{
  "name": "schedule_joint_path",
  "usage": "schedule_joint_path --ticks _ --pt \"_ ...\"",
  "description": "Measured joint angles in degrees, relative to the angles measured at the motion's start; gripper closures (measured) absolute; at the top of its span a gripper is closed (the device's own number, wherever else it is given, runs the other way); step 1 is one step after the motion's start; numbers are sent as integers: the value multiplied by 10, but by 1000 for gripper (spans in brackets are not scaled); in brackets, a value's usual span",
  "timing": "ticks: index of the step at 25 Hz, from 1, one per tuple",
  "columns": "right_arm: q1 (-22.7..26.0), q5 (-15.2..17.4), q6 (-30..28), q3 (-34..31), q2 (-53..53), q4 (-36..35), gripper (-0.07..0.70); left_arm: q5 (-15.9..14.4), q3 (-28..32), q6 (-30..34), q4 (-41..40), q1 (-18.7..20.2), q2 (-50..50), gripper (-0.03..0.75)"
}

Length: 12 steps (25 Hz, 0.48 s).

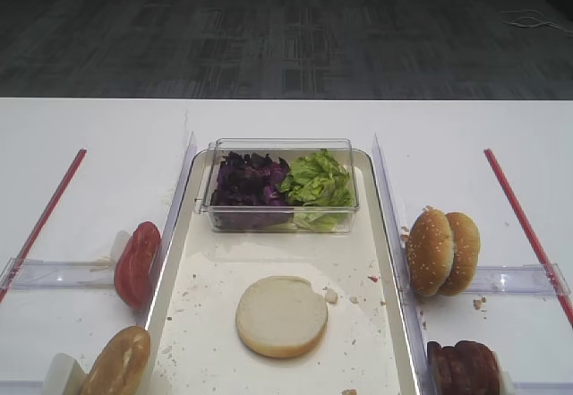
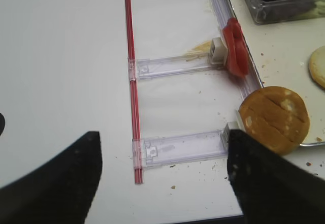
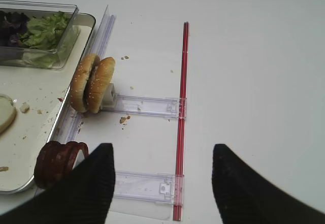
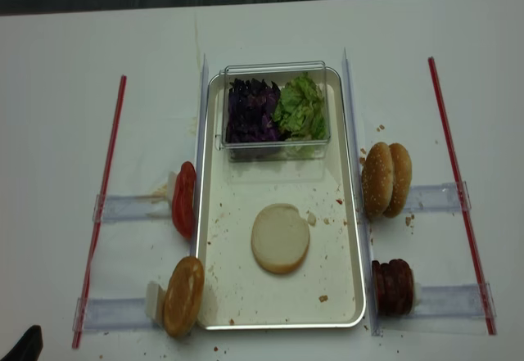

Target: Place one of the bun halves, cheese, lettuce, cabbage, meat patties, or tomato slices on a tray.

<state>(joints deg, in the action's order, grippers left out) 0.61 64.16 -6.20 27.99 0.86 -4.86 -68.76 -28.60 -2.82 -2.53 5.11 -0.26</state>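
I am holding my left claw (image 2: 162,178) with its fingers spread wide apart and nothing between them, hovering over the bare table to the left of the tray (image 4: 214,214). My right claw (image 3: 162,183) is likewise standing apart and empty, out past the tray's right rim. One bun half (image 4: 280,237) is already lying cut face up on the tray floor, roughly in the middle. At the tray's far end, the clear plastic box (image 4: 276,109) is holding the cabbage (image 4: 252,110) and the lettuce (image 4: 300,107) side by side. The tomato slices (image 2: 234,47) are standing on edge just against the tray's left rim, and nearer to me a second seedless bun half (image 2: 274,118) is also standing on edge against that rim. The meat patties (image 3: 57,162) are stacked on edge at the tray's right rim, with the sesame-seeded buns (image 3: 92,83) farther along it. I am judging that a next layer is wanted. The risk I am weighing is this: the pieces on edge are leaning on small holders, so a finger coming in off-centre could topple the stack or drag two slices together. The tomato looks slick and could slip out when squeezed. Reaching into the box could also catch its wall and shove it along the tray.
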Motion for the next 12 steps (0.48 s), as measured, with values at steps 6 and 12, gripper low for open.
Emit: schedule_joint_path --ticks 6,12 --pt "0 0 0 0 0 0 167 6 3 8 5 0 -5 204" --pt "0 0 0 0 0 0 167 8 3 15 14 0 -5 206"
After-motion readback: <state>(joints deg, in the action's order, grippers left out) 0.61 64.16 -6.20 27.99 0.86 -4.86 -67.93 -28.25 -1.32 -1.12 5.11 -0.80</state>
